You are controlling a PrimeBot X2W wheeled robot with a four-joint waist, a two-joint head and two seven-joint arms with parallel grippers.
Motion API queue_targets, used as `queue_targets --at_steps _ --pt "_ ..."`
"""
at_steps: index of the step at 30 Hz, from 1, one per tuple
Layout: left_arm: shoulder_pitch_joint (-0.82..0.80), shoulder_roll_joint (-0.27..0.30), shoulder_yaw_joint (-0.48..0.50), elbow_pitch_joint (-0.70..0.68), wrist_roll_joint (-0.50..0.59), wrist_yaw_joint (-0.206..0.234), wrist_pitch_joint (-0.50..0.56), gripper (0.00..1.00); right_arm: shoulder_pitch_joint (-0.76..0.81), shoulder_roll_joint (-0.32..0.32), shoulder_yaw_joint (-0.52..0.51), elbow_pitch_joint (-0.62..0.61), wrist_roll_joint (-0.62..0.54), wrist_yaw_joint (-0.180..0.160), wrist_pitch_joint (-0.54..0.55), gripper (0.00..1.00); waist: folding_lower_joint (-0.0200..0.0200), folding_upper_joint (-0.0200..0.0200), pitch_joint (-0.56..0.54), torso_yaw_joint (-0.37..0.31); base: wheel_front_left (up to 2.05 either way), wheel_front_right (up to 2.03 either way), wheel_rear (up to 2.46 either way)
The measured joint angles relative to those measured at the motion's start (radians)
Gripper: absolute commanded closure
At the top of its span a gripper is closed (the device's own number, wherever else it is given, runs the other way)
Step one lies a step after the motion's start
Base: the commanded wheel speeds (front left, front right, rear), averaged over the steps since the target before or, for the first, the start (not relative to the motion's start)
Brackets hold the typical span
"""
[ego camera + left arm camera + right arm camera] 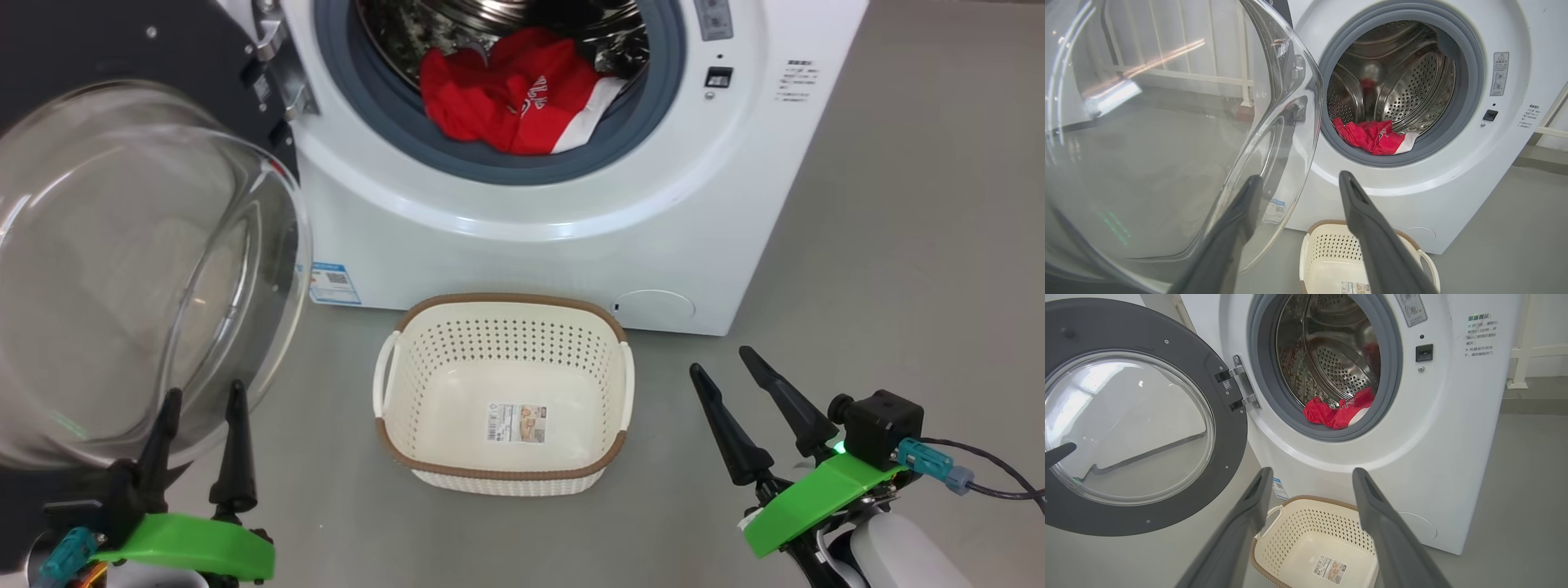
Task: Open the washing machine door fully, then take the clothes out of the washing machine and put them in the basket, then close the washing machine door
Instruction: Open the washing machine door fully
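**Legible text: sparse, mostly on the machine front**

Green heading 温馨提示 atop a printed notice (pixel 1480 335), right side of the washing machine (pixel 1453 437) front; Chinese lines below too small to read in full. Warning sticker (pixel 1499 73) with triangle sign right of the drum opening, text illegible. Blue label (pixel 333 283) with QR code, lower left corner. Paper label (pixel 516 422) with barcode on the basket (pixel 506 343) bottom. White lettering on the clothes (pixel 506 98) unreadable.

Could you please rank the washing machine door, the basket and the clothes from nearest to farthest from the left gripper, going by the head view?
1. washing machine door, just ahead of the left gripper, far left.
2. basket, on the floor, centre.
3. clothes, up inside the washing machine.
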Motion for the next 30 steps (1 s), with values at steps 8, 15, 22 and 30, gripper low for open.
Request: queue_targets --at_steps 8,15,22,30 --pt "0.000 -0.009 -0.002 0.010 0.002 0.000 -0.016 0.00 0.000 -0.004 -0.002 0.000 0.000 0.000 0.000 0.00 0.0000 0.0000 -0.013 -0.050 0.00 0.00 0.00" --pt "0.016 -0.013 -0.002 0.004 0.009 -0.001 -0.026 0.00 0.001 -0.014 -0.011 -0.006 -0.004 0.000 0.000 0.00 0.0000 0.0000 -0.026 -0.096 0.00 0.00 0.00" --pt "0.038 -0.021 -0.004 0.008 0.009 -0.008 -0.027 0.00 0.001 -0.015 -0.035 -0.012 -0.010 0.000 0.000 0.00 0.0000 0.0000 -0.032 -0.145 0.00 0.00 0.00" --pt "0.040 -0.027 0.008 0.016 0.016 -0.011 -0.035 0.00 0.001 -0.017 -0.058 -0.017 -0.024 0.000 0.000 0.00 0.0000 0.0000 -0.031 -0.173 0.00 0.00 0.00"
